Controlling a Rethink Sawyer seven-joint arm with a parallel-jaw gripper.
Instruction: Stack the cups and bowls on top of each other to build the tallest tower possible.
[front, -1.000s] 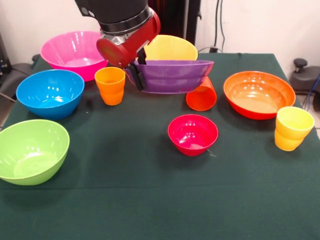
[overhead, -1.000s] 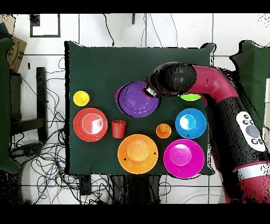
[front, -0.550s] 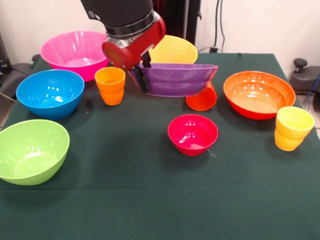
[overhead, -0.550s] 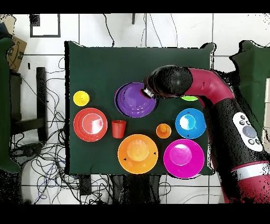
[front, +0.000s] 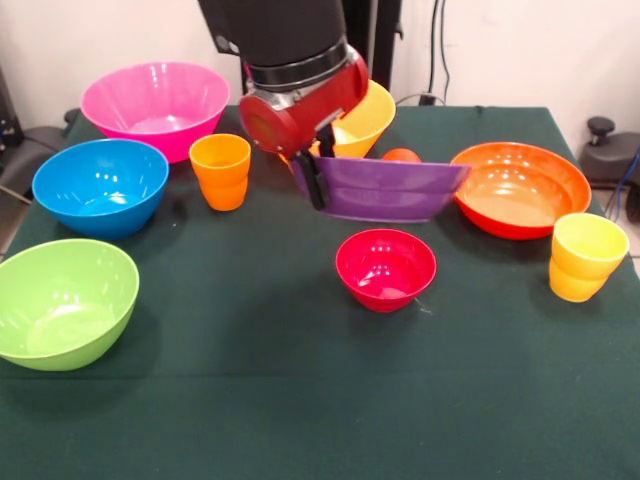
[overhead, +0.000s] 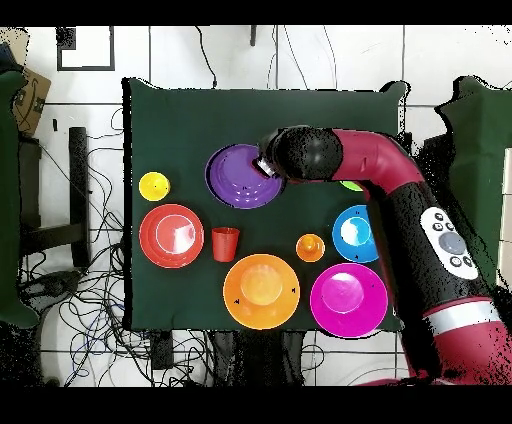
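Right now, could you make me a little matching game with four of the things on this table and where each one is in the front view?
Things:
1. purple bowl
2. green bowl
3. yellow cup
4. small red bowl

Places:
A. on the cloth at the right edge
B. on the cloth near the middle, below the raised bowl
C. held up off the cloth by the gripper
D. on the cloth at the left, nearest the camera

Pairs: 1-C, 2-D, 3-A, 4-B
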